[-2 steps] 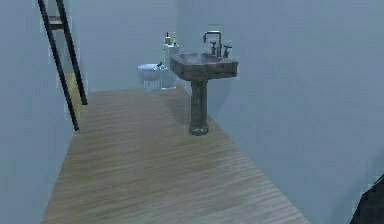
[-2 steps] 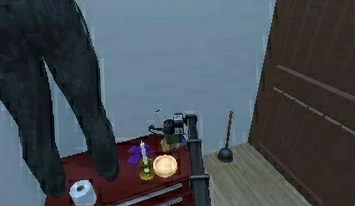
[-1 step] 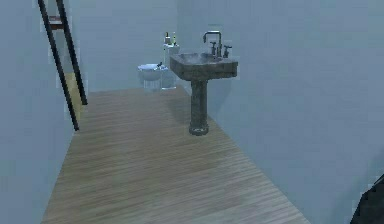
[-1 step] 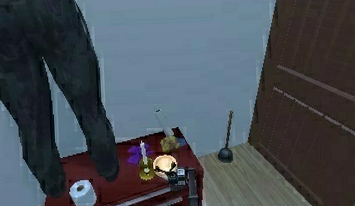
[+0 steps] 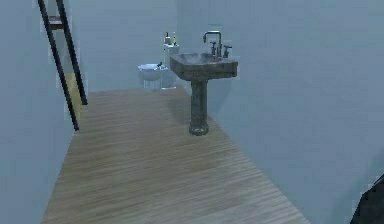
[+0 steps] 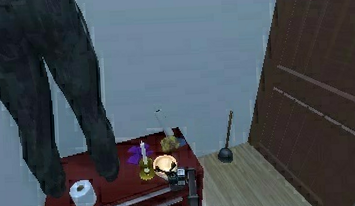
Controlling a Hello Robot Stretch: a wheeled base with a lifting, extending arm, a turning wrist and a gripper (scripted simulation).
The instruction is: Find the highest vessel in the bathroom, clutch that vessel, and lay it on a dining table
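On a low red cabinet [image 6: 123,155] in the arm side view stand several small things: a round pale bowl [image 6: 165,164], a yellowish vessel [image 6: 169,143] with a thin stem rising from it, and a purple flower-like thing. My gripper [image 6: 179,177] shows at the cabinet's front edge, close by the bowl, at the end of the dark arm [image 6: 194,195]. I cannot tell whether it holds anything. In the forward view a small pale container [image 5: 170,40] stands behind the toilet [image 5: 153,75].
A large dark statue [image 6: 44,77] stands on the cabinet beside a toilet paper roll [image 6: 82,194]. A plunger [image 6: 228,149] is on the floor near a dark wooden door [image 6: 315,85]. Ahead are a pedestal sink [image 5: 205,66] and a dark ladder rack [image 5: 65,60]; wooden floor lies between.
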